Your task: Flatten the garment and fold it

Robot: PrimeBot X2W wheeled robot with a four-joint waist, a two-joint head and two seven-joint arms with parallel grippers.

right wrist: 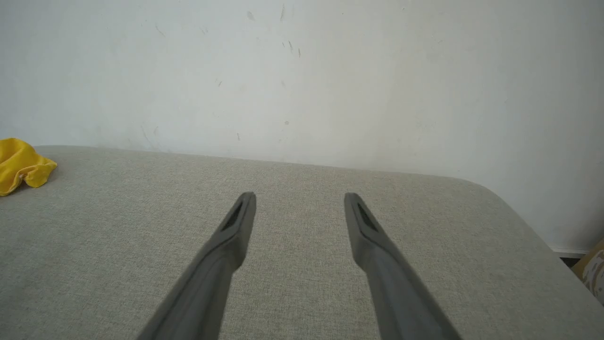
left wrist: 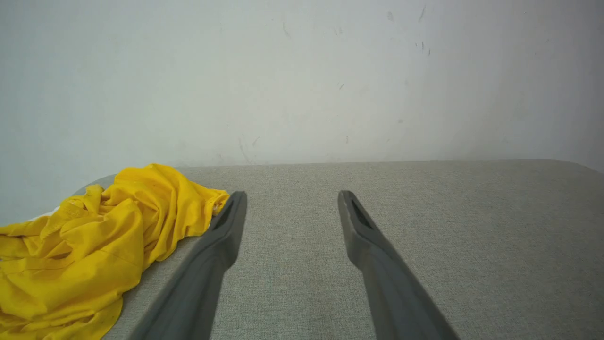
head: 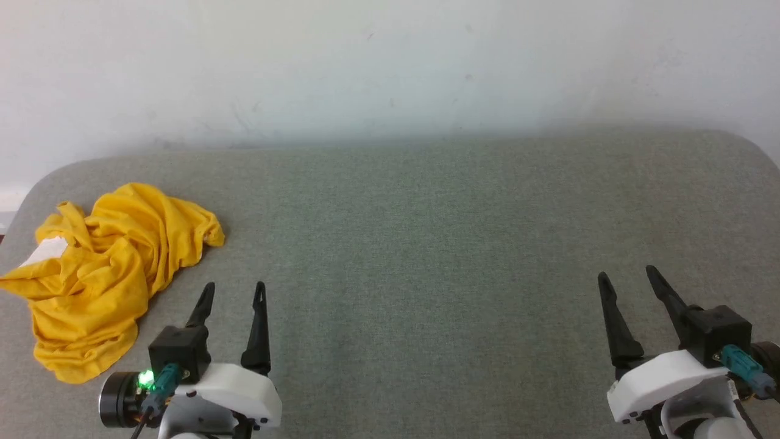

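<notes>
The garment (head: 103,268) is a bright yellow shirt lying crumpled in a heap at the left end of the grey fabric surface (head: 426,244), with a white patch showing near its left side. In the left wrist view the garment (left wrist: 85,245) lies left of the fingers. My left gripper (head: 235,286) stands open just right of the heap, nothing between its fingers. My right gripper (head: 627,273) is open far to the right, above bare fabric. A yellow corner of the garment (right wrist: 21,165) shows at the right wrist view's left edge.
A pale wall (head: 390,73) rises directly behind the padded surface. The surface has rounded corners at the back left and back right (right wrist: 495,198). A cardboard-coloured object (right wrist: 592,269) sits on the floor beyond the right edge.
</notes>
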